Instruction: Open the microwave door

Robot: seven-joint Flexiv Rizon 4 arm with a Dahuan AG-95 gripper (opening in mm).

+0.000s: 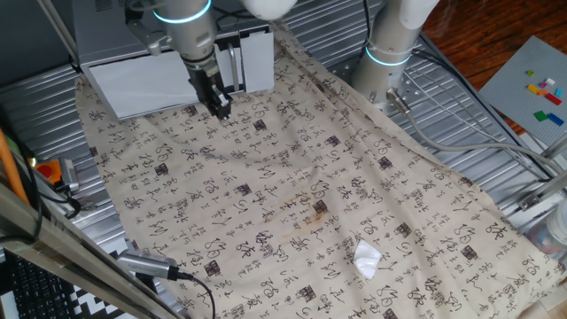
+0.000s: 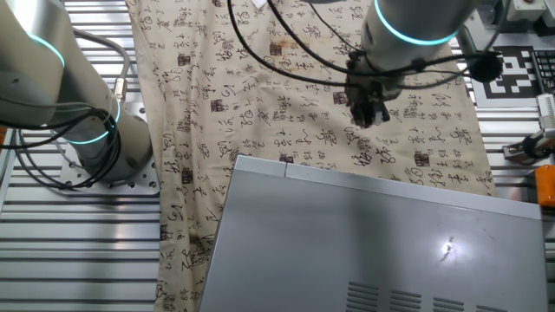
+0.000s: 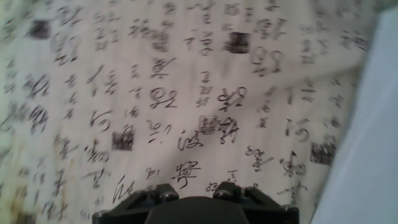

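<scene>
The microwave is a light-grey box at the far left of one fixed view. Its grey top fills the bottom of the other fixed view. The microwave door is the broad white panel on its front. It also shows as a blurred white band at the right edge of the hand view. My gripper hangs just in front of the door's right end, well above the cloth, by a dark vertical strip. Its black fingers are partly open and hold nothing. The hand view shows only the gripper's base.
A beige cloth printed with black characters covers the ribbed metal tabletop. A crumpled white scrap lies on it near the front. A second arm's base stands at the back right. Cables hang over the cloth.
</scene>
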